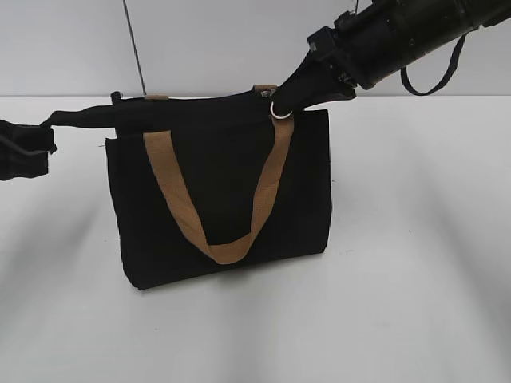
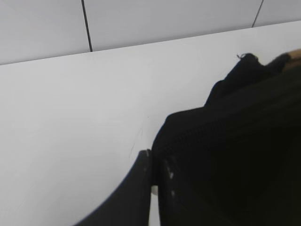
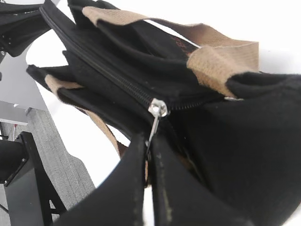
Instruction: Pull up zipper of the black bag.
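The black bag [image 1: 215,207] stands upright mid-table, its tan handle [image 1: 267,183] hanging down the front. The zipper runs along its top; the silver slider [image 3: 157,108] sits near the right end, and the ring pull [image 1: 281,110] hangs below my right gripper [image 1: 299,92]. In the right wrist view that gripper [image 3: 149,143] is shut on the ring pull. My left gripper [image 1: 48,132] is shut on the bag's top left corner, pulling the fabric taut to the left. The left wrist view shows its jaws [image 2: 155,162] pinched on black fabric [image 2: 235,141].
The white table [image 1: 415,279] lies around the bag, with a pale wall with a dark seam [image 1: 134,48] behind. In the right wrist view a black stand [image 3: 23,188] and grey floor show beyond the table's edge.
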`<state>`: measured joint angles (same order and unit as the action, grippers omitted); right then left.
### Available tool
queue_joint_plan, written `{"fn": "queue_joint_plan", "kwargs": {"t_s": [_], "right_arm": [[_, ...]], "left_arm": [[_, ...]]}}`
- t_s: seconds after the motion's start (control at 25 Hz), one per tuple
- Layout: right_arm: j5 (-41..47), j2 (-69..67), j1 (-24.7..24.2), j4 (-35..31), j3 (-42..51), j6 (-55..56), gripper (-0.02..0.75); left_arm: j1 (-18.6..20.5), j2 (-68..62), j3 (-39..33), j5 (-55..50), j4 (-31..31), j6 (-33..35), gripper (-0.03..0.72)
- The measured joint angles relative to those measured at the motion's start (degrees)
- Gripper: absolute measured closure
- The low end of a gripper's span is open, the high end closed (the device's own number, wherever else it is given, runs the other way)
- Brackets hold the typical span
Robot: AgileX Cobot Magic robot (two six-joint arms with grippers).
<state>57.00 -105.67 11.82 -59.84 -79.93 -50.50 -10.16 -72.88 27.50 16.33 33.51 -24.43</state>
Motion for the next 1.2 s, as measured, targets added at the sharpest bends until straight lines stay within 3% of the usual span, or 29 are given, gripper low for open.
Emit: {"fn": "queue_joint_plan", "kwargs": {"t_s": [0.2, 0.32, 0.44, 0.52, 0.64, 0.84, 1.2], "right_arm": [[0.95, 0.11, 0.00, -0.06, 0.00, 0.05, 0.706], [1.06, 1.83, -0.26, 0.59, 0.00, 0.07, 0.528], [1.89, 4.32, -0.37, 3.26, 0.00, 0.19, 0.303], [1.84, 6.07, -0.37, 5.64, -0.05, 1.25, 0.239], [1.84, 8.36, -0.37, 10.77, -0.09, 4.87, 0.209], [1.73, 13.20, -0.37, 18.93, 0.99, 11.42, 0.199], [-3.37, 25.33, -0.37, 23.11, 13.68, 14.17, 0.199]], "left_arm": [[0.00, 0.00, 0.00, -0.26, -4.16, 0.00, 0.685], [-0.12, 0.00, 0.00, -2.49, -6.96, -0.93, 0.610], [-1.56, 0.25, 0.00, -5.86, -7.79, -4.26, 0.427], [-3.11, 1.16, 0.00, -8.87, -8.83, -6.70, 0.328], [-5.65, 3.11, 0.00, -14.31, -12.23, -7.73, 0.283], [-9.55, 8.68, 0.00, -24.94, -17.74, -7.97, 0.270], [-14.06, 24.06, 5.03, -47.03, -25.24, -4.47, 0.270]]}}
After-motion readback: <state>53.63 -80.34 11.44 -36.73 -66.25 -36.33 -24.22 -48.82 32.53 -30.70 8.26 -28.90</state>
